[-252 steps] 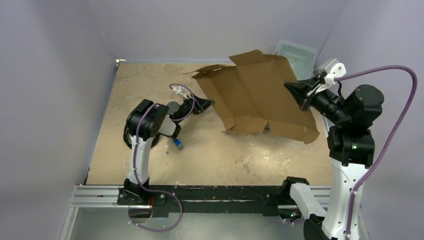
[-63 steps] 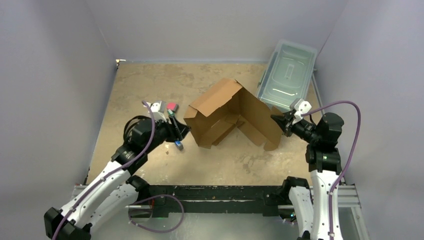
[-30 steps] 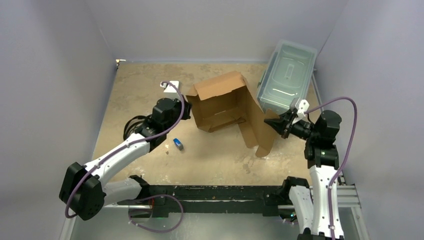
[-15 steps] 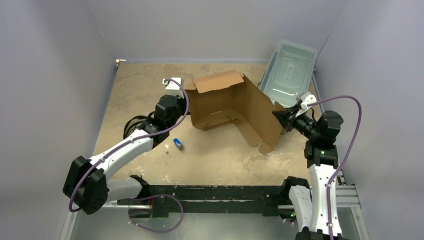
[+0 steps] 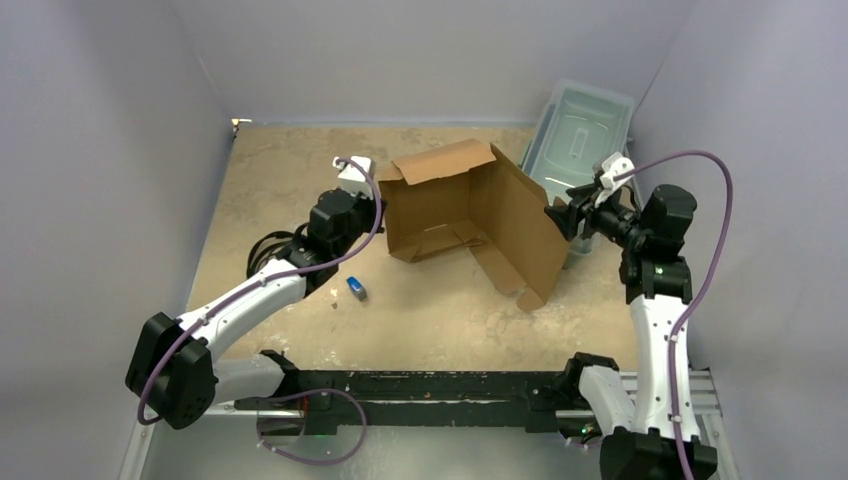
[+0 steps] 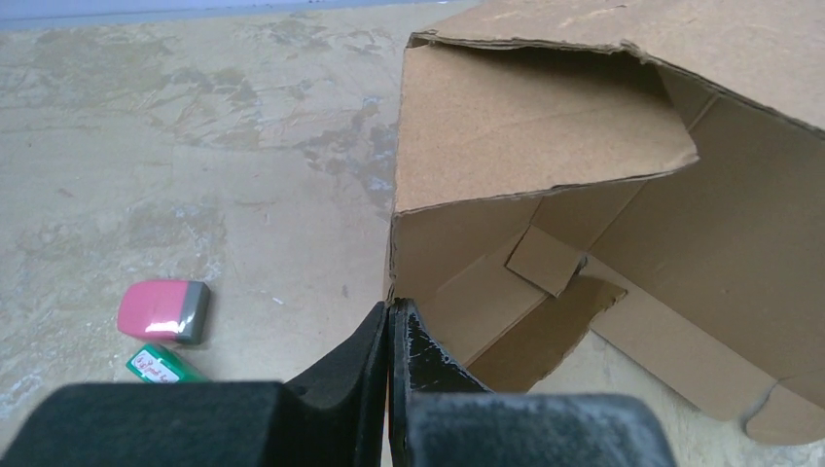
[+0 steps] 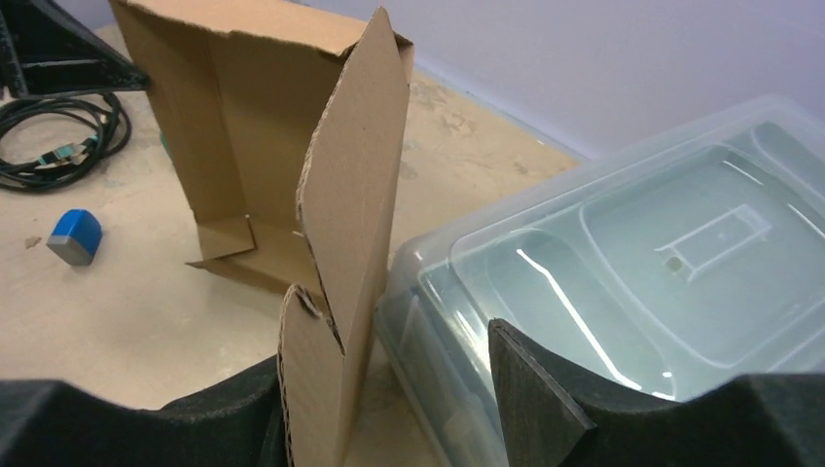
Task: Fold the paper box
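Note:
The paper box (image 5: 470,215) is brown corrugated cardboard, partly folded, standing open toward the front in the middle of the table. My left gripper (image 5: 378,205) is shut, and its tips (image 6: 389,307) rest right at the box's (image 6: 545,126) left corner edge. My right gripper (image 5: 560,215) is open. The box's upright right panel (image 7: 350,195) stands between its fingers, close to the left finger (image 7: 243,409) and away from the right one. In the right wrist view the gripper (image 7: 384,350) straddles that panel's edge without pinching it.
A clear plastic lidded bin (image 5: 575,130) stands just behind and to the right of the box, close to the right gripper (image 7: 632,243). A small blue block (image 5: 355,288) lies in front of the box. A pink eraser (image 6: 161,311) and a green item (image 6: 161,365) lie to its left.
The right gripper has opened and let go of the box's right panel, and is lower than before. The left gripper has shut at the box's left corner.

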Motion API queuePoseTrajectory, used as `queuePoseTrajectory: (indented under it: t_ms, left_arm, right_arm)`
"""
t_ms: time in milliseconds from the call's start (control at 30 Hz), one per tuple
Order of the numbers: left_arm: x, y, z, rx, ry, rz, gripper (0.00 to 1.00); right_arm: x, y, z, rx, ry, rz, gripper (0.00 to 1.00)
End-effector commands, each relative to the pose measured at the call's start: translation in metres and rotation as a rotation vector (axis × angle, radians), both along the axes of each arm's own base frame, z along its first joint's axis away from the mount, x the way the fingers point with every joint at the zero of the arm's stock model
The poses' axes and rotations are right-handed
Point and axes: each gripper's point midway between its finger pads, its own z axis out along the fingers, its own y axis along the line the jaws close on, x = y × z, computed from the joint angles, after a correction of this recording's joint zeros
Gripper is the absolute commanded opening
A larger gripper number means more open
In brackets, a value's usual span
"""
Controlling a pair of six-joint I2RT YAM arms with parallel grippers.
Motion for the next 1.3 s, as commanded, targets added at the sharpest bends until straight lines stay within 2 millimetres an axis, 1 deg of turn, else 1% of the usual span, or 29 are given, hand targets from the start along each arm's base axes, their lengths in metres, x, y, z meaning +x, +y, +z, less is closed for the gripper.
queuePoseTrajectory:
  t_ms: [0, 100, 233, 300, 400, 500, 600, 733, 833, 900, 967, 1000, 1033, 1167, 1267]
  left_arm:
    - [-0.004, -0.012, 0.028, -0.063, -0.062, -0.059, 0.0]
    - [-0.005, -0.014, 0.029, -0.073, -0.06, -0.07, 0.0]
    - [-0.007, -0.016, 0.031, -0.078, -0.055, -0.077, 0.0]
    - [-0.007, -0.016, 0.03, -0.081, -0.05, -0.081, 0.0]
    - [-0.008, -0.017, 0.032, -0.084, -0.05, -0.085, 0.0]
    - [-0.009, -0.018, 0.033, -0.086, -0.048, -0.089, 0.0]
    - [-0.01, -0.019, 0.035, -0.091, -0.046, -0.096, 0.0]
    - [-0.01, -0.02, 0.037, -0.097, -0.041, -0.1, 0.0]
    - [-0.011, -0.021, 0.038, -0.103, -0.037, -0.102, 0.0]
    - [-0.012, -0.021, 0.04, -0.108, -0.034, -0.103, 0.0]
    - [-0.013, -0.022, 0.041, -0.113, -0.029, -0.107, 0.0]
    - [-0.014, -0.022, 0.043, -0.117, -0.029, -0.107, 0.0]
    - [-0.015, -0.022, 0.043, -0.119, -0.028, -0.108, 0.0]
    - [-0.019, -0.022, 0.049, -0.126, -0.029, -0.115, 0.0]
    - [-0.021, -0.023, 0.054, -0.13, -0.038, -0.121, 0.0]
  right_arm:
    - [0.009, -0.004, 0.026, -0.048, -0.026, -0.037, 0.6]
    - [0.015, 0.0, 0.023, -0.073, -0.006, -0.032, 0.61]
    - [0.016, 0.013, 0.019, -0.121, 0.006, -0.002, 0.72]
    - [0.016, 0.016, 0.017, -0.128, 0.009, 0.005, 0.74]
    - [0.022, 0.012, 0.016, -0.141, 0.018, -0.018, 0.75]
    - [0.026, 0.006, 0.02, -0.159, 0.02, -0.053, 0.79]
    - [0.026, 0.005, 0.027, -0.162, 0.009, -0.054, 0.81]
    - [0.024, 0.01, 0.042, -0.157, -0.002, -0.026, 0.81]
    - [0.022, 0.017, 0.046, -0.16, 0.007, 0.011, 0.81]
    - [0.023, 0.02, 0.044, -0.164, 0.021, 0.029, 0.81]
    - [0.025, 0.019, 0.041, -0.171, 0.033, 0.024, 0.81]
    - [0.025, 0.026, 0.038, -0.174, 0.039, 0.043, 0.81]
    - [0.026, 0.028, 0.036, -0.181, 0.044, 0.046, 0.81]
    - [0.03, 0.033, 0.033, -0.211, 0.057, 0.051, 0.76]
    - [0.033, 0.035, 0.035, -0.228, 0.057, 0.043, 0.66]
